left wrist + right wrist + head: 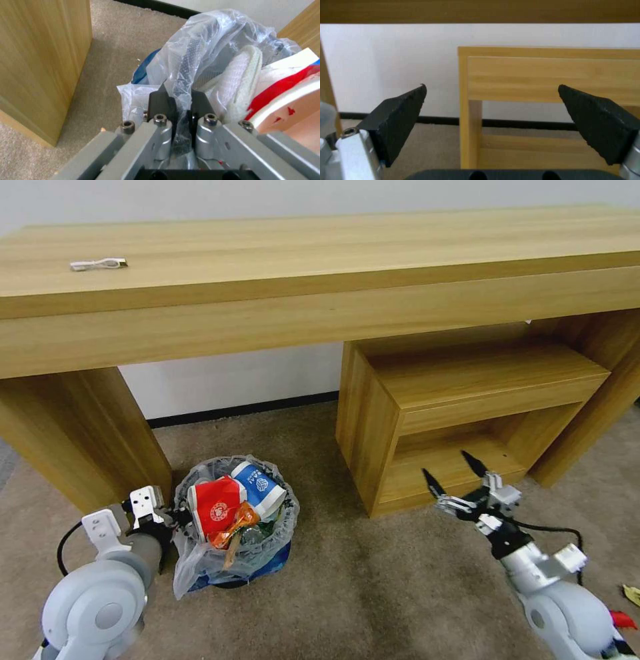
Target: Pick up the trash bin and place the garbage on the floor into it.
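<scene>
Standing on the carpet beside the desk's (320, 280) left leg, the trash bin (233, 563) is stuffed with garbage (230, 507): a red-and-white paper cup, a blue-and-white paper cup and an orange wrapper rise above its rim. The left gripper (179, 515) sits at the bin's rim on the side facing that leg, its fingers pinched together on the clear liner. The right gripper (455, 473) hovers above the carpet in front of the low shelf unit (467, 407) under the desk, well apart from the bin, its black fingers spread wide. A white cable (99, 264) lies on the desk top.

Left wrist view: the left gripper (176, 100) is clamped on a fold of the liner at the trash bin (213, 42) rim. A white slipper (243, 82) and a red-and-white paper cup lie inside, just beyond the fingers. Blue plastic shows lower down, toward the desk leg (43, 62).

Right wrist view: the right gripper (491, 110) holds nothing, fingers far apart, facing the shelf unit (550, 77) and the white wall.
</scene>
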`<state>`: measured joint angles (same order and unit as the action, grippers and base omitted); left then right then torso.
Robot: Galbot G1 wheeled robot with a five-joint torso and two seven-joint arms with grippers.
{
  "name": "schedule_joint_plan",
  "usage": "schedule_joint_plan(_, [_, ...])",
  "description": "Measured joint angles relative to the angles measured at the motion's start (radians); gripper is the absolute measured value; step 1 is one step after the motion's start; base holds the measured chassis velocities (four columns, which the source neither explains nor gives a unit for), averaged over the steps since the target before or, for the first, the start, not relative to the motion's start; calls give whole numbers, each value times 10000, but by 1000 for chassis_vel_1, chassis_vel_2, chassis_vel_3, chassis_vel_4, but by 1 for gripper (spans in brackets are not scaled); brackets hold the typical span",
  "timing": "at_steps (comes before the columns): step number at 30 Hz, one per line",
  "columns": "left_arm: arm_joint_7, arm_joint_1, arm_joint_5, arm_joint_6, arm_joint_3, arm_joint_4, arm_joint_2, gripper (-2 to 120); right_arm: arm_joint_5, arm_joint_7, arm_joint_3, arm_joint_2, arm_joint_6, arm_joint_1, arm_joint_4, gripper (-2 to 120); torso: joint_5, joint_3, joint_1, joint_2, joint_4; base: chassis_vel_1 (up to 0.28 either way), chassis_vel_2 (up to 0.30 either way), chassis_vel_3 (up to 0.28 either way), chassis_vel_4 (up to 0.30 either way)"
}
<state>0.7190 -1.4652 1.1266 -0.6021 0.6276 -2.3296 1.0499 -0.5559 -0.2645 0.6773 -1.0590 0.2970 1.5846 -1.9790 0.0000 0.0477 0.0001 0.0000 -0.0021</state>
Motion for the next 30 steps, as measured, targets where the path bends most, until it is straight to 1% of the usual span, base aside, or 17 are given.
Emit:
schedule_joint_plan(3, [-102,-39,-63,2,8,-40,43,3,42,15,305,-248,-21,193,-445,100,-2,1,0,0,2,0,0,0,0])
schedule_joint_plan(7, [-134,-59,-94,19,32,-49,45,3,52,-11,439,-283,-23,318,-664,100,-2,1,0,0,1,0,0,0,0])
schedule_joint_plan(20, [-186,-159,-163,26,37,-114,46,3,88,58,269,-439,24,197,-527,100,-1,1,0,0,3,-3,-5,-3,-3])
schedule_joint_plan(30, [-222,-116,-146,36,-16,-125,46,3,101,80,347,-441,3,121,-299,100,0,1,0,0,1,-85,-76,-82,-65])
